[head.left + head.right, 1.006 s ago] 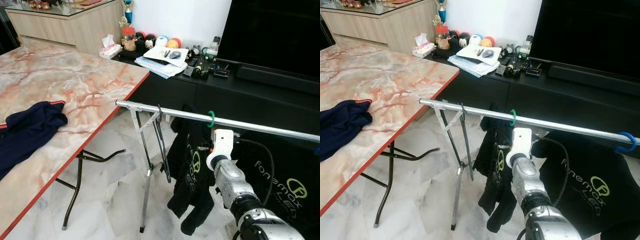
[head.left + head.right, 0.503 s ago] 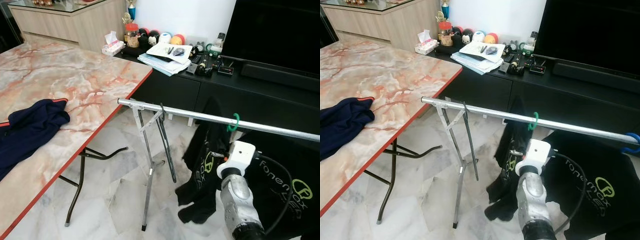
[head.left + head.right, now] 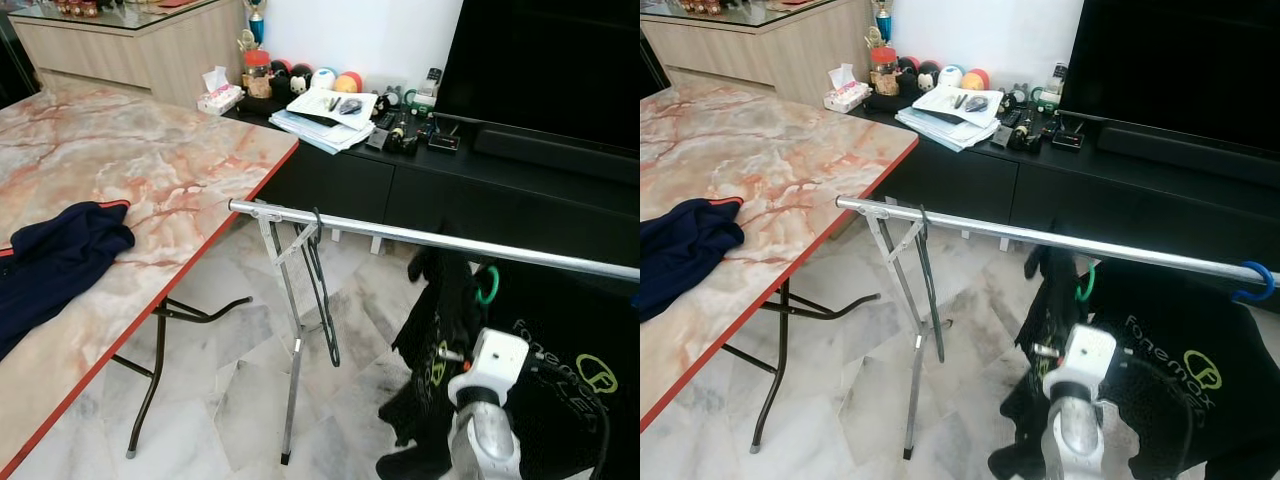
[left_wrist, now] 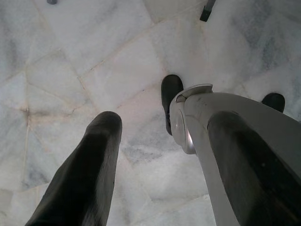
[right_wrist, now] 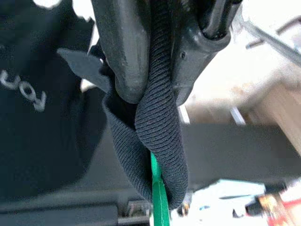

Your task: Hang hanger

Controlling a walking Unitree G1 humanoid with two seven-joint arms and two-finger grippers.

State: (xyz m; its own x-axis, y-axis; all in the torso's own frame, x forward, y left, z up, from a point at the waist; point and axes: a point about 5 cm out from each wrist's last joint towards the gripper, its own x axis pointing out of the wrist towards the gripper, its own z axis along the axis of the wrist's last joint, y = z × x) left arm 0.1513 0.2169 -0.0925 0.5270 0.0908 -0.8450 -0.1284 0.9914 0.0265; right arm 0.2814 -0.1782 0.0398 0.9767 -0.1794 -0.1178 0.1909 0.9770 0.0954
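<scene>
A green hanger (image 3: 487, 285) carries a black shirt (image 3: 436, 350) with a green logo. Its hook is just below the silver rail (image 3: 400, 237) of the clothes rack and apart from it. My right arm (image 3: 493, 368) reaches up from below at the right, holding the shirt. In the right wrist view my right gripper (image 5: 155, 70) is shut on the shirt's ribbed collar (image 5: 160, 136), with the green hanger (image 5: 159, 197) running through it. My left gripper (image 4: 164, 141) hangs open over the marble floor.
A second black shirt (image 3: 1180, 370) hangs from a blue hook (image 3: 1252, 281) at the rail's right end. The rack's folding legs (image 3: 297, 330) stand left of centre. A marble table (image 3: 150, 170) with a navy garment (image 3: 55, 260) is left. A black TV cabinet (image 3: 420, 180) lies behind.
The green hook slid right along the rail, then came off it and now sits lower, below the rail. My right arm moved right with the shirt. The camera shifted slightly.
</scene>
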